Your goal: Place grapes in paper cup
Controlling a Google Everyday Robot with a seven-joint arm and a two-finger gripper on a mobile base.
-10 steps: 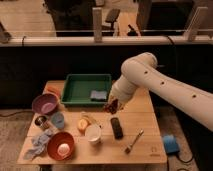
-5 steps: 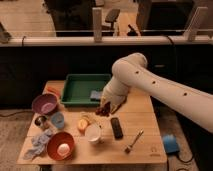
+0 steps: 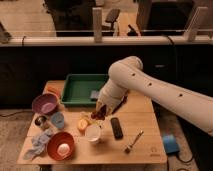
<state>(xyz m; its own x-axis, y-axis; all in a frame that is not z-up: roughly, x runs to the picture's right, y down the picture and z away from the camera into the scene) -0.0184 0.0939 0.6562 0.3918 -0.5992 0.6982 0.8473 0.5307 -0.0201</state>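
Dark reddish-purple, the grapes [image 3: 96, 114] are hanging from the gripper [image 3: 100, 111], whose fingers are pinching tight on the bunch (the berries are showing just below the fingertips). The gripper is hovering above and slightly behind the paper cup [image 3: 93, 133], clear of its rim, at the end of the white arm [image 3: 150, 90] that is reaching in from the cup's right. The cup is standing upright on the wooden table [image 3: 145, 155]. An orange fruit [image 3: 82, 124] is sitting just left of the cup, a black remote [image 3: 116, 128] just right of it, a red bowl [image 3: 60, 145] to its lower left, and a green tray [image 3: 80, 87] is lying behind it.
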